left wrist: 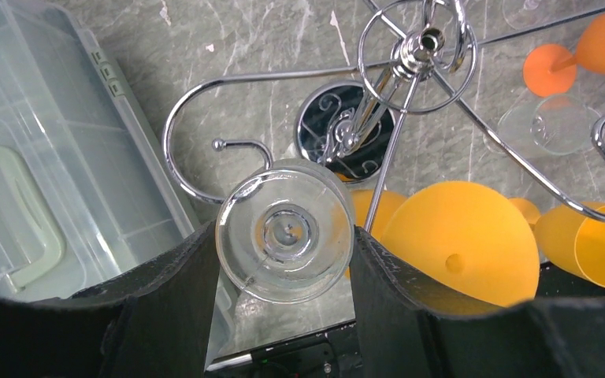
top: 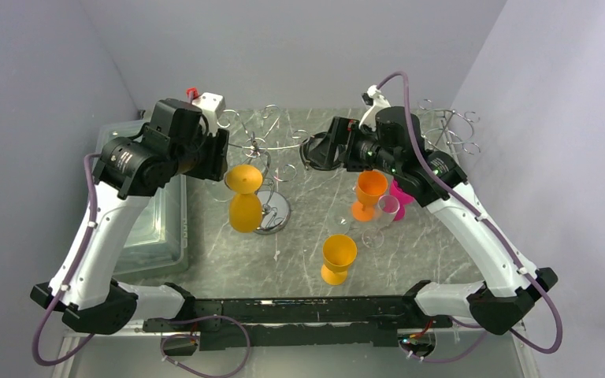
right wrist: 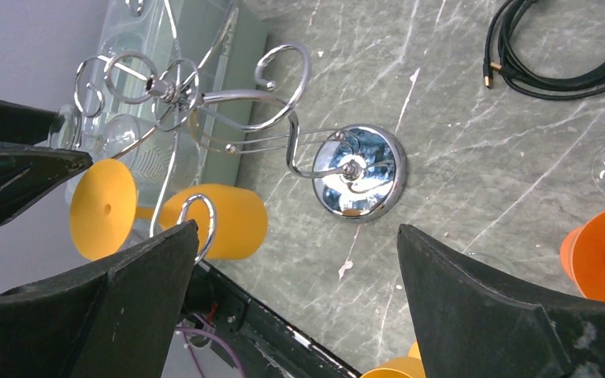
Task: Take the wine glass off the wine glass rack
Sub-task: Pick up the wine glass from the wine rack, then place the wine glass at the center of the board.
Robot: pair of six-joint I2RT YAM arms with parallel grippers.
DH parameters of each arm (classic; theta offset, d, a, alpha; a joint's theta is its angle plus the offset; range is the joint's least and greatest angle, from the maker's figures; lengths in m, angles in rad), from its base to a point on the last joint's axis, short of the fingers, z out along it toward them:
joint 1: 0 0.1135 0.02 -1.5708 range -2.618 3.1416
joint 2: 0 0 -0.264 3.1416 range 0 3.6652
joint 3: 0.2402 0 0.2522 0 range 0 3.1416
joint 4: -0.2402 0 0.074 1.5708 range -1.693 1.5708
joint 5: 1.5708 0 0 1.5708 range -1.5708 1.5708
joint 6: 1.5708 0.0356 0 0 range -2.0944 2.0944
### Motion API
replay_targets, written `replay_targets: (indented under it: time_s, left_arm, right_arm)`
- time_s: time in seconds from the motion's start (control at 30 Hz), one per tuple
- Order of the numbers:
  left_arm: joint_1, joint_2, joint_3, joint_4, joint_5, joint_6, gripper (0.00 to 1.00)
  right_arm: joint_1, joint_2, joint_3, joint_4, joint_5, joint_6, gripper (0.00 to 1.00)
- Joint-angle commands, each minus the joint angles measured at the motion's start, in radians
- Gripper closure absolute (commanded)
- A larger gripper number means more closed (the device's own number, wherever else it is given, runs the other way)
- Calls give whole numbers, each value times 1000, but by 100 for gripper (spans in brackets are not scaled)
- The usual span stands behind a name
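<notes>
Low in the left wrist view, the left tool [left wrist: 282, 256] grips the clear wine glass [left wrist: 285, 228] by the wine glass rack [left wrist: 421, 43]; the right tool [right wrist: 295, 236] gapes wide.

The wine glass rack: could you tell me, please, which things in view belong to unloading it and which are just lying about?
Job: wine glass rack; clear wine glass, clamped in the left gripper.
Lying about: yellow wine glass hung on the rack; orange wine glass; pink glass; plastic bin; black cable; right gripper, open.
</notes>
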Motion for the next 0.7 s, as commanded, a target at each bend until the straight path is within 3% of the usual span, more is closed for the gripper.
replay_targets:
  time_s: [0.0, 0.43, 0.67]
  left_arm:
    - [-3, -46, 50, 3, -11, -20, 79]
    - [-4, -123, -14, -44, -39, -52, 80]
    - [-4, -181, -69, -59, -35, -79, 80]
  right_arm:
    - [75, -48, 8, 80, 59, -42, 0]
    - [505, -70, -50, 165, 409, -141, 1]
    - [668, -55, -108, 218, 541, -141, 5]
